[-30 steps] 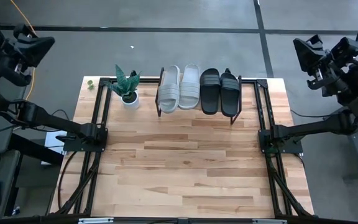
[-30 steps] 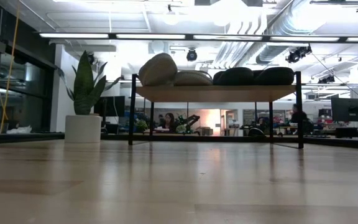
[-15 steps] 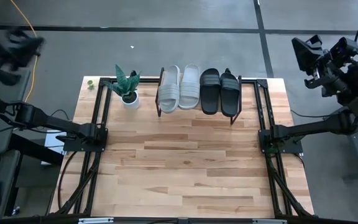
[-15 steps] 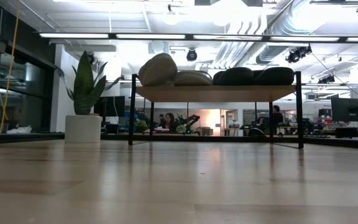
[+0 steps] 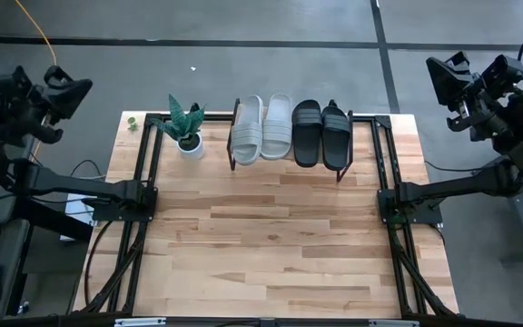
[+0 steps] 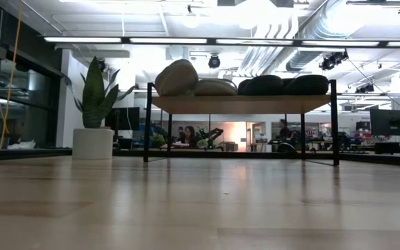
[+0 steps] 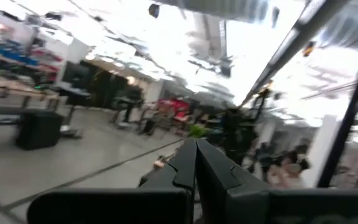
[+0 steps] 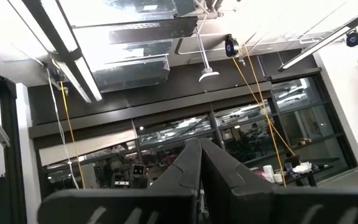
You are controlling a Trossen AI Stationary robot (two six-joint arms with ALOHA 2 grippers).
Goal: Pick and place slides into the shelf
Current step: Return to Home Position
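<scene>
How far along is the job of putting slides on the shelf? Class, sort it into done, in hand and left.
Done: two pale grey slides and two black slides lie side by side on the shelf. In hand: nothing; the left gripper and right gripper are shut and empty, beyond the sides of the table. Left: apparently nothing; no slide lies off the shelf.

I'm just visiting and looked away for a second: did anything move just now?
The left gripper, shut and empty, swung beside the table's left side, ending lower in the overhead picture. A person in the background walked leftward. The right gripper, four slides and shelf stayed put.
</scene>
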